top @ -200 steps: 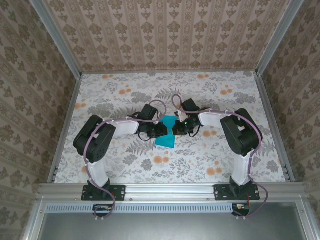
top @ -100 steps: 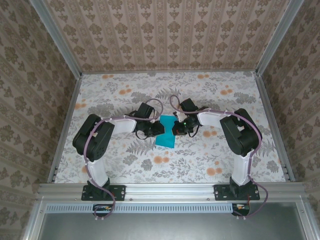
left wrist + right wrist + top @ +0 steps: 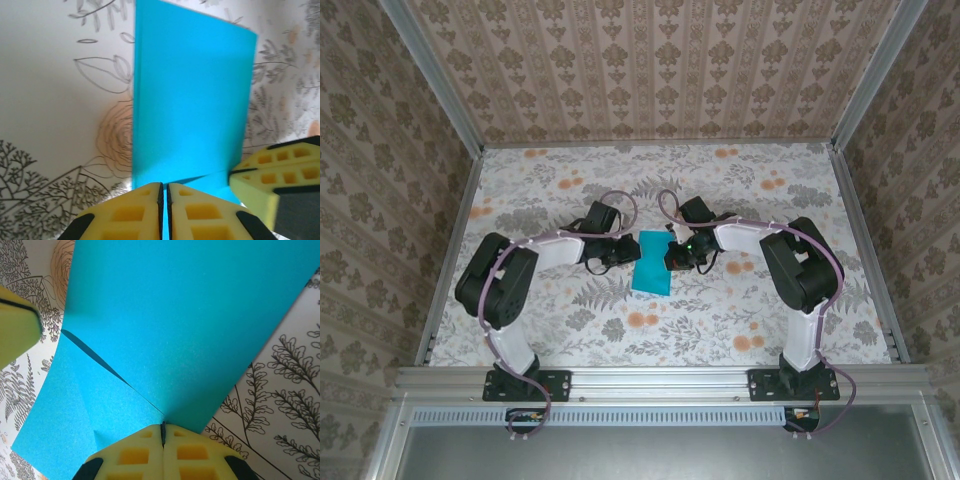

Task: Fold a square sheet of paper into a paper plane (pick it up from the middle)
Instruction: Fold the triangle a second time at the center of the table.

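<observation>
The square sheet of paper point(image 3: 652, 263) is lying partly folded at the middle of the floral-printed table point(image 3: 560, 190). Damask-papered walls point(image 3: 660, 70) and an aluminium frame point(image 3: 660, 378) are enclosing the table. The right gripper point(image 3: 162, 427) is pinching a creased flap of the paper tight. The left gripper point(image 3: 164, 187) is squeezing shut, holding nothing, near the paper's edge.

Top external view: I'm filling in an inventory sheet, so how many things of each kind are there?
Teal-blue sheet of paper, folded: 1
Two-finger grippers, left gripper and right gripper: 2
Total: 3
</observation>
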`<action>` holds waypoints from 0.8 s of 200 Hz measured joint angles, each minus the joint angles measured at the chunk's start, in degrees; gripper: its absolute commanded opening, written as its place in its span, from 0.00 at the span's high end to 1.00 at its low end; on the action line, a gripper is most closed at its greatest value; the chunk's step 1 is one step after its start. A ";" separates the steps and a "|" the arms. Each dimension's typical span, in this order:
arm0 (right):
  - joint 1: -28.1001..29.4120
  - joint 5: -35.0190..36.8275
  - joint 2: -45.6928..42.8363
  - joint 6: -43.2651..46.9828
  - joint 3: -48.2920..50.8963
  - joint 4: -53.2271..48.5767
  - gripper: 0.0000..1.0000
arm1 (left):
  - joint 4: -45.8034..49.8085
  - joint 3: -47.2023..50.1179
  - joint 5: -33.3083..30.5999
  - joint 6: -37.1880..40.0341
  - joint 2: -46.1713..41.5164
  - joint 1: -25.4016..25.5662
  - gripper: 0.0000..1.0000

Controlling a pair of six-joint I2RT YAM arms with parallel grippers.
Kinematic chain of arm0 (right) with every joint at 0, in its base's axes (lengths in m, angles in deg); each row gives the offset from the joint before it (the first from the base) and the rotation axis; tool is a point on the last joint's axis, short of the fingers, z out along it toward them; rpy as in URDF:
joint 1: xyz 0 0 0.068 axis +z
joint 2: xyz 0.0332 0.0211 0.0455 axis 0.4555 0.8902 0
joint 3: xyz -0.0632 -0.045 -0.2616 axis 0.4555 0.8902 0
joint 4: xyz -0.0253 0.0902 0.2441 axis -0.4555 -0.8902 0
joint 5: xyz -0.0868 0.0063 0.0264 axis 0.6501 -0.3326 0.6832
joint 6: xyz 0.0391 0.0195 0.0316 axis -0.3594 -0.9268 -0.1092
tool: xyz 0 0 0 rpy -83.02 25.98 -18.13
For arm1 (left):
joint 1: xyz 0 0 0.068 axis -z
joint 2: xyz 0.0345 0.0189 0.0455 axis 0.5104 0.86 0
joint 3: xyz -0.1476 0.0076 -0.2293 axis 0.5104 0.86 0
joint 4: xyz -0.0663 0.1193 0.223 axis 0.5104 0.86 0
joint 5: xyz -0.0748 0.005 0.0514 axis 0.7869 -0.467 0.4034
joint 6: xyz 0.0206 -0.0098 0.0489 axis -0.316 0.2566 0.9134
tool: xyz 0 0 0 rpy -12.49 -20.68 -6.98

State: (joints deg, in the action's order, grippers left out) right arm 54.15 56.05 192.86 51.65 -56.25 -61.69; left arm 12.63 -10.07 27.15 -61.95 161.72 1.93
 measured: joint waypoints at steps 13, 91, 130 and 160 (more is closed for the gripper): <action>0.00 -0.02 0.00 0.00 -0.02 0.00 1.00 | -1.18 0.20 0.22 -0.02 -0.48 0.59 0.89; 0.00 -0.02 0.00 -0.02 -0.02 0.00 1.00 | -3.50 0.28 2.51 -1.09 4.24 2.60 0.91; 0.00 0.02 0.00 -0.02 -0.04 -0.04 1.00 | -3.06 0.11 2.51 -1.11 4.37 1.90 0.92; 0.00 0.07 0.00 -0.02 -0.07 -0.04 1.00 | -0.48 0.37 1.22 -0.61 2.95 0.15 0.91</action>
State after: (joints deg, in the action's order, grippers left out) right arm 54.15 56.12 192.86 51.63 -56.32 -61.73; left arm 12.14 -9.70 28.38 -62.57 164.67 2.09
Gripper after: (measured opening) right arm 0.061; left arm 0.085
